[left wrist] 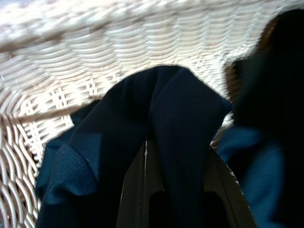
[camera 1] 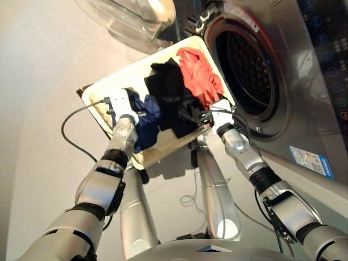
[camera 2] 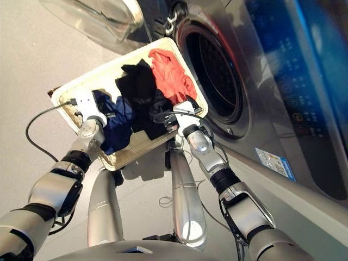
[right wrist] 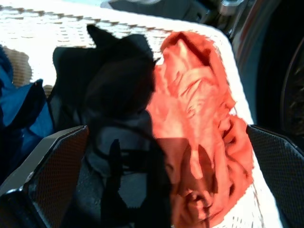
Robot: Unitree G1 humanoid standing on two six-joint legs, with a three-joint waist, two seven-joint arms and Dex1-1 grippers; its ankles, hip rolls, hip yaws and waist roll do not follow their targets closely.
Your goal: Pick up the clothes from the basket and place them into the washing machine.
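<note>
1. Left gripper [camera 1: 145, 114] reached into the left part of the shallow cream-white woven wicker basket [camera 1: 103, 86], fingers clamped on a fold of the navy blue soft fabric garment [left wrist: 156, 142]; dark cloth bunched up between and over both fingers in the left wrist view.
2. Navy blue garment lay at the left end of the basket, touching the black soft fabric garment [camera 1: 168, 89] on its right.
3. Black garment was heaped in the middle of the basket, spread from near rim to far side, overlapping the coral red crumpled fabric garment [camera 1: 198, 73].
4. Coral red garment lay at the right, far end of the basket, closest to the drum hole.
5. Right gripper [camera 1: 202, 115] hung over the near right part of the basket, fingers [right wrist: 52, 166] held wide apart, gripping nothing, black and coral cloth beneath and between them.
6. Dark grey steel front-loading washing machine [camera 1: 288, 81] stood right of the basket, round drum hole open, blue sticker [camera 1: 311, 161] low on its front.
7. Round glass porthole door [camera 1: 128, 19] was swung open at the far left, beyond the basket.
</note>
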